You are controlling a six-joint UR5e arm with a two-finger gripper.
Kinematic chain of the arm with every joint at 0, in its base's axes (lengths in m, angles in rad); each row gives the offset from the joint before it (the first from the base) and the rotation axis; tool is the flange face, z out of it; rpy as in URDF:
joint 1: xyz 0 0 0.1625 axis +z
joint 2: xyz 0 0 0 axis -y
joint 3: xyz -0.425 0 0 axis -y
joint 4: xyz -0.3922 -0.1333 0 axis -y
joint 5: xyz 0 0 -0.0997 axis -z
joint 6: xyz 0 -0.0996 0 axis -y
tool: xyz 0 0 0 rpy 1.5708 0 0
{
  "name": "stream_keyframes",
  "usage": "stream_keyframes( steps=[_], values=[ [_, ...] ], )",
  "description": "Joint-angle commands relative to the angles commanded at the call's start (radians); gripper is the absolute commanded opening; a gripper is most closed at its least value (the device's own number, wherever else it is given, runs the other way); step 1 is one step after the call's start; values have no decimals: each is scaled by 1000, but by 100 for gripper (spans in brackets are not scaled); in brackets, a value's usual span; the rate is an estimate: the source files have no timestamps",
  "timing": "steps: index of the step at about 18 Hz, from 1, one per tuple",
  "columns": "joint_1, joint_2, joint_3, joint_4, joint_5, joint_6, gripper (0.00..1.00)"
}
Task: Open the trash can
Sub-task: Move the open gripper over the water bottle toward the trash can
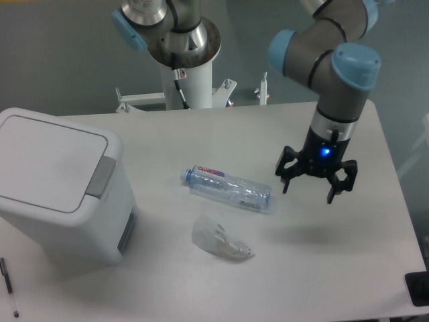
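We see the trash can (60, 184) standing at the left end of the white counter (201, 134), its flat lid shut and the grey push tab on the side facing the middle. A clear plastic bottle (226, 188) lies on its side near the centre, with a crumpled piece of clear plastic (220, 240) just below it. Our end effector (314, 184) hangs above the counter just right of the bottle's base, fingers spread apart and holding nothing, a blue light glowing on its wrist. A pen (9, 286) lies at the lower left edge, and a dark object (417, 288) sits at the lower right corner
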Motion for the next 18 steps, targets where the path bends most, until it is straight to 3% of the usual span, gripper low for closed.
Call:
stream_keyframes(
  steps=[6, 13, 18],
  values=[
    [-86, 90, 15, 3, -120, -158, 100],
    [-157, 189, -1, 5, -262, -203, 100],
    [-204, 216, -12, 5, -330, -220, 100]
  ],
)
